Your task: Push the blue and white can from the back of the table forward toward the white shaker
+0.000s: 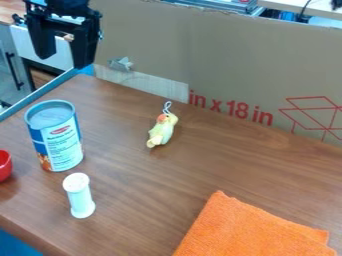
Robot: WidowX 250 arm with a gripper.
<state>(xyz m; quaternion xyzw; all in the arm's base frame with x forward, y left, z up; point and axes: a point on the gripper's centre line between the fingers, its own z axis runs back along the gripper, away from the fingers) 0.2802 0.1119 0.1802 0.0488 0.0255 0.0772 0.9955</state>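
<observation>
- Nearest the viewer, an orange cloth (250,225) lies spread on the wooden table (153,185), well apart from the gripper; being soft and thin, it would need a pinch at a raised fold or corner rather than a press from above
- To its left in the view stands a slim white container (80,197), upright, with a wider top and base; its narrow middle looks the surest place to close on, evenly from both sides so it does not tip
- At the left edge a red cup (4,165) is partly cut off, so how it sits is hard to judge
- Just behind the white container, the can (60,142) stands upright with its label showing; it is the thing nearest the gripper in the view, and it looks broad for these fingers, so any grip on it would have to be well centred, square and kept level
- Farther back, near the middle, a small pale yellow-green bird toy (162,131) lies with its cord loop (167,106) pointing to the cardboard; a low, gentle hold across the body would suit it, clear of the loop
- At the upper left the black gripper (64,61) hangs above and beyond the can, its two fingers apart with nothing held between them
- Behind the table rises a cardboard panel (200,60), which calls for care with sideways moves along the back edge
</observation>
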